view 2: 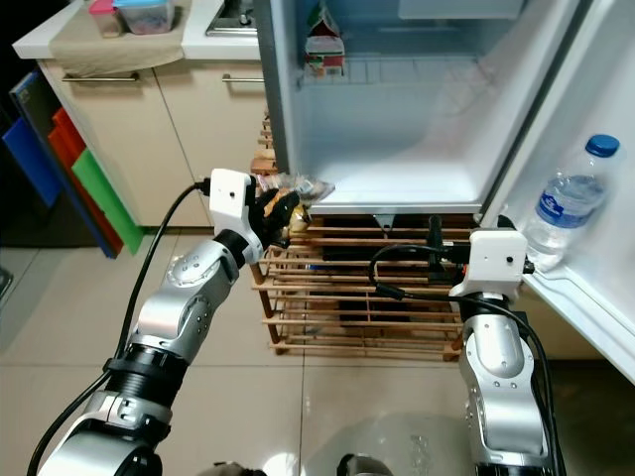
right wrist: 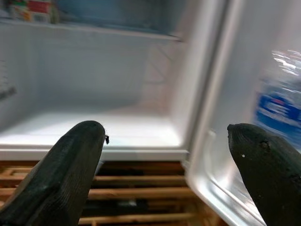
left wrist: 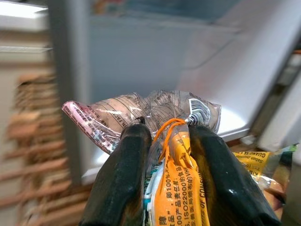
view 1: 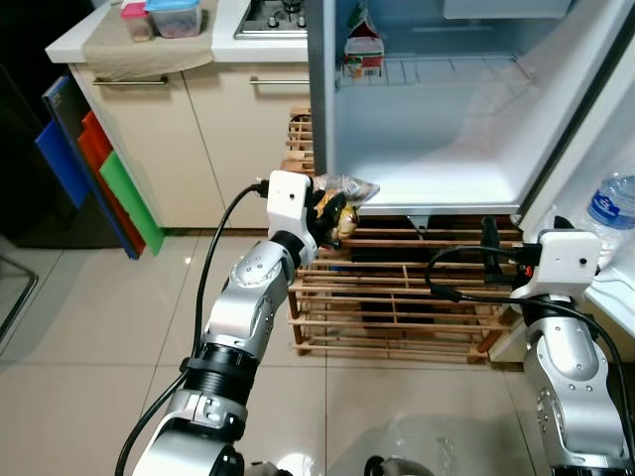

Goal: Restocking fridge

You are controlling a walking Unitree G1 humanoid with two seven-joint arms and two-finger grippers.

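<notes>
My left gripper (view 1: 335, 210) is shut on a clear plastic bag of food (view 1: 349, 190) with orange and pink print, held just at the front left lip of the open fridge (view 1: 437, 149). In the left wrist view the black fingers (left wrist: 127, 165) pinch the crinkled bag (left wrist: 155, 113) before the fridge floor. My right gripper (view 2: 435, 233) is open with nothing in it, low in front of the fridge's right side. A red and white carton (view 1: 364, 50) stands on the wire shelf. A water bottle (view 2: 566, 203) sits in the door rack.
The fridge stands on a wooden slatted rack (view 1: 397, 297). Beige kitchen cabinets (view 1: 189, 139) with a counter carrying containers (view 1: 164, 18) are on the left. Coloured boards (view 1: 99, 174) lean beside the cabinets. The fridge door (view 2: 595, 198) hangs open on the right.
</notes>
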